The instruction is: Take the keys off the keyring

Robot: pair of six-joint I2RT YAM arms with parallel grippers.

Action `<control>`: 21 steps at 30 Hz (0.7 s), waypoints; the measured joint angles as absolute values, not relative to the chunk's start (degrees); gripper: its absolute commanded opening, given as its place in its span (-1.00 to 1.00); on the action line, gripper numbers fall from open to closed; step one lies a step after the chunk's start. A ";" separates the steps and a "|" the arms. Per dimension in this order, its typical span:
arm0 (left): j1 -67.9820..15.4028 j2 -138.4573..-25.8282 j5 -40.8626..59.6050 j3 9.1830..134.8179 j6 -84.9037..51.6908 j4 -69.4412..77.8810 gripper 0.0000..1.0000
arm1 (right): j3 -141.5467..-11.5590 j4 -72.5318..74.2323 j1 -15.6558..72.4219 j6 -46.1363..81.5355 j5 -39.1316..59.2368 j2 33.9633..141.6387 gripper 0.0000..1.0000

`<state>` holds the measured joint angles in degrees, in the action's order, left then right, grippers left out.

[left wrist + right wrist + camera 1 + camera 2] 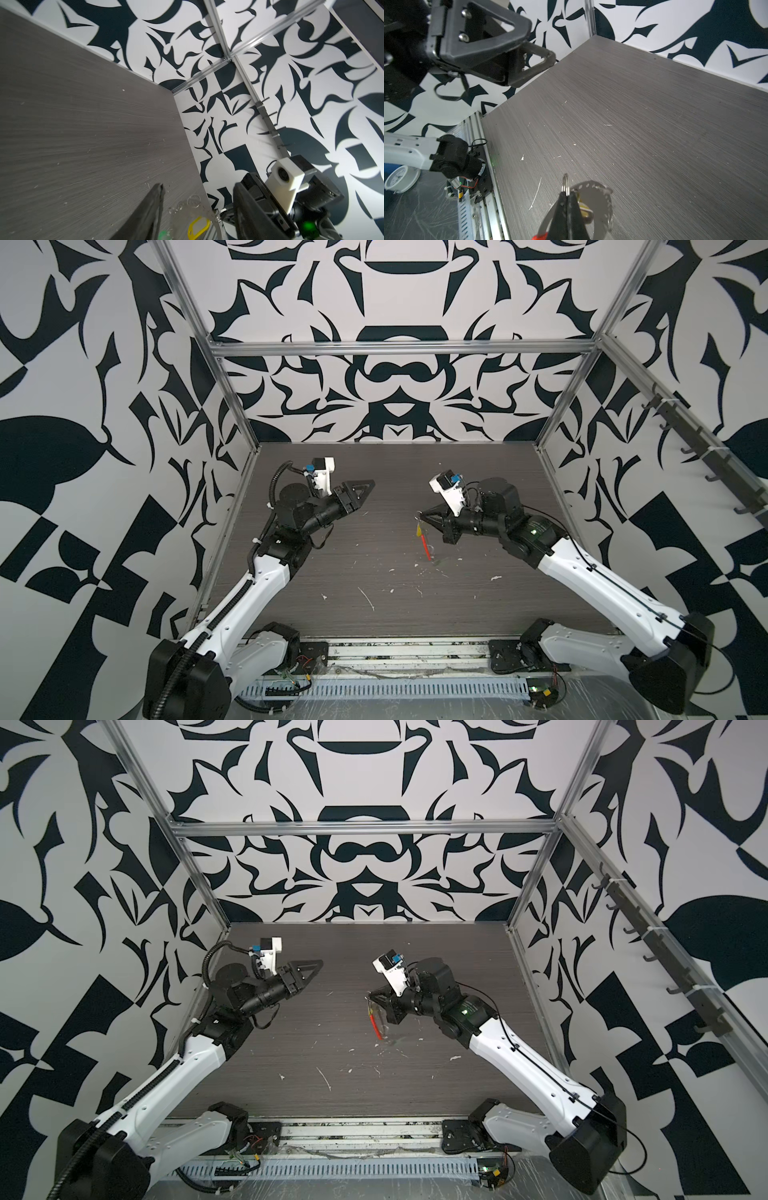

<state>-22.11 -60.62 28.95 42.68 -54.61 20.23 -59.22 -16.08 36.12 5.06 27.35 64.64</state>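
Keyring, a small silver metal ring, hangs over the scratched, wood-grain table, pinched in the closed right end effector. Yellow key dangles beside it; green key is a blur cut off at the edge. Left end effector, raised well apart on a bent arm, stands open, holding nothing.

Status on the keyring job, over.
Left tool open, empty, off to the side. Right tool shut on keyring, held above table; yellow key hanging by it. White scraps below, nothing between tools.
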 measured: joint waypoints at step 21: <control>-33.30 -63.29 42.39 50.04 -35.73 14.90 -0.15 | -62.37 -15.29 32.32 2.94 48.10 64.53 -1.00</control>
<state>-33.30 -63.29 42.39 50.04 -35.73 14.90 -62.37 -15.29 32.32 2.94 48.10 64.53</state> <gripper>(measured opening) 0.411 0.054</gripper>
